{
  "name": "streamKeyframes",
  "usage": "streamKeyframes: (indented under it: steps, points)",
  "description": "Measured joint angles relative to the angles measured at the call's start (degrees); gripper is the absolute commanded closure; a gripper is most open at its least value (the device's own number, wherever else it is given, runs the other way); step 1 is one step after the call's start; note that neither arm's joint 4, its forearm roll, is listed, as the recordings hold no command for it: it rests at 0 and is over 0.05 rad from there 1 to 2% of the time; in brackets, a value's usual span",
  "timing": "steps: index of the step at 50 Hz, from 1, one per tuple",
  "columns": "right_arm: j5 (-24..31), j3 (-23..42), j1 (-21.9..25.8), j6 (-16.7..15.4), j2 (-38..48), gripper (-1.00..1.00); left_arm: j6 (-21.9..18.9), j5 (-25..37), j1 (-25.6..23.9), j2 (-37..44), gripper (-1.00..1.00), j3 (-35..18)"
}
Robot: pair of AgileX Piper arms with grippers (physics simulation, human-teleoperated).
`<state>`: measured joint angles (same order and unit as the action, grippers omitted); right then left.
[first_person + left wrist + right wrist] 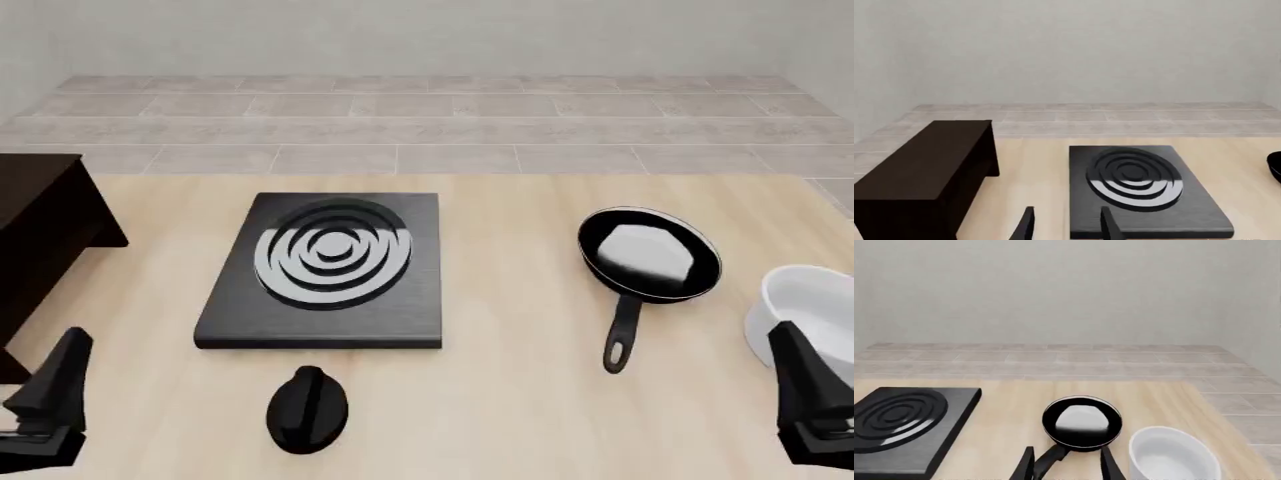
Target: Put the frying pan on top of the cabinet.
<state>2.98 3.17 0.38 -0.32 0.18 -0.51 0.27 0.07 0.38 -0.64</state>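
Table (534, 420): one frying pan (650, 255), one cabinet (34, 240)

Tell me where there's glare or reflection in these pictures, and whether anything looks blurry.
Front view: pale reflection inside the frying pan, sheen on the stove plate rings. Right wrist view: the same pan glare. Left wrist view: bright band on the rings. All sharp.

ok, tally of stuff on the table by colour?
Black: 3 - pan, stove plate, knob
Dark brown: 1 - cabinet
White: 1 - bowl
Total: 5
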Motion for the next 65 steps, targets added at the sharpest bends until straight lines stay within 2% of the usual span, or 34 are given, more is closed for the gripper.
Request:
streamKeyframes:
  steps: [24, 35, 43, 52, 59, 65]
  points:
    - [-4.6, -2.9, -0.6, 0.1, -0.1, -1.0, -0.5, -2.3, -1.0, 1.2, -1.0, 0.5]
    - [-5.0, -3.1, -0.6, -0.2, -0.2, -1.0, -1.1, -6.5, -3.6, 6.4, -1.0, -0.9]
    - [-5.2, -3.1, -0.6, -0.3, -0.2, -1.0, -0.5, -10.7, -6.3, 13.1, -1.0, -4.1]
    - [-5.2, -3.1, -0.7, -0.5, -0.2, -1.0, 1.7, -16.3, -11.5, 23.2, -1.0, -8.8]
    - [-5.2, -3.1, -0.7, -0.6, -0.2, -1.0, 5.0, -20.3, -16.4, 31.6, -1.0, -12.7]
    - [-5.3, -3.2, -0.7, -0.8, -0.2, -1.0, 9.8, -23.3, -21.0, 39.3, -1.0, -16.0]
